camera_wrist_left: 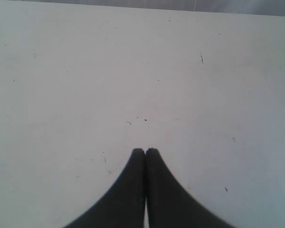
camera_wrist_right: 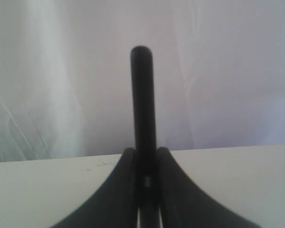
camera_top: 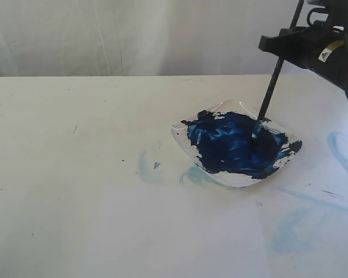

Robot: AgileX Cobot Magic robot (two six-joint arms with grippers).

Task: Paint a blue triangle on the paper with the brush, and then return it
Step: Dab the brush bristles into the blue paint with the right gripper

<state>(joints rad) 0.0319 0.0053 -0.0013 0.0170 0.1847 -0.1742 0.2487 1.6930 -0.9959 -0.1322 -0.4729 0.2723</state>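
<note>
The brush (camera_top: pixel 269 95) stands steeply tilted, its tip dipped in the dark navy paint of the clear square dish (camera_top: pixel 235 178). My right gripper (camera_top: pixel 276 45) is shut on the black handle high above the dish. In the right wrist view the handle (camera_wrist_right: pixel 141 95) sticks up between the fingers of that gripper (camera_wrist_right: pixel 146 151). A faintly whiter patch in front of the dish may be the paper (camera_top: pixel 180 237); its edges are hard to make out. No blue triangle shows on that patch. My left gripper (camera_wrist_left: pixel 145 151) is shut on nothing over bare tabletop and is outside the exterior view.
Pale blue smears mark the table left of the dish (camera_top: pixel 148 168), under its front edge (camera_top: pixel 194 175) and at the right (camera_top: pixel 342 150). A white curtain (camera_top: pixel 133 35) hangs behind the table's far edge.
</note>
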